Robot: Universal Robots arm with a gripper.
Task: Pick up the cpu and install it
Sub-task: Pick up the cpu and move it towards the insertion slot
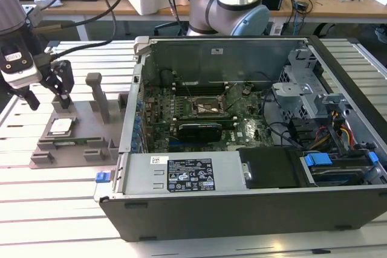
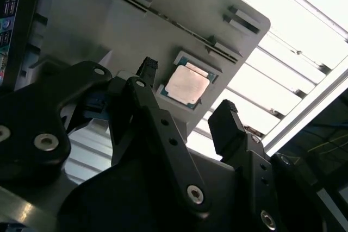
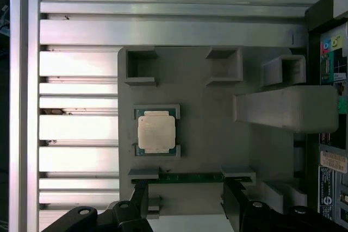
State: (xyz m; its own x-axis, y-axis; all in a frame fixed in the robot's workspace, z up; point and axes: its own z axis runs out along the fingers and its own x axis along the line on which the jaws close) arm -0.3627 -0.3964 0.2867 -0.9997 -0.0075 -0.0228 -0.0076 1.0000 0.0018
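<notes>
Black claw (image 3: 185,184) is spread wide with nothing in it, hanging over the silver-topped cpu (image 3: 156,132), which sits flat in its little pocket on the grey fixture plate (image 3: 206,123). Plate's on the slatted aluminium table (image 1: 48,197), and past it, on the exterior view's right, sits the open computer case (image 1: 242,167).

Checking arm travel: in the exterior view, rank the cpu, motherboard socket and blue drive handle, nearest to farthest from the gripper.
1. cpu, on the grey fixture plate, by the open gripper.
2. motherboard socket, mid-case.
3. blue drive handle, toward the exterior view's right.
</notes>
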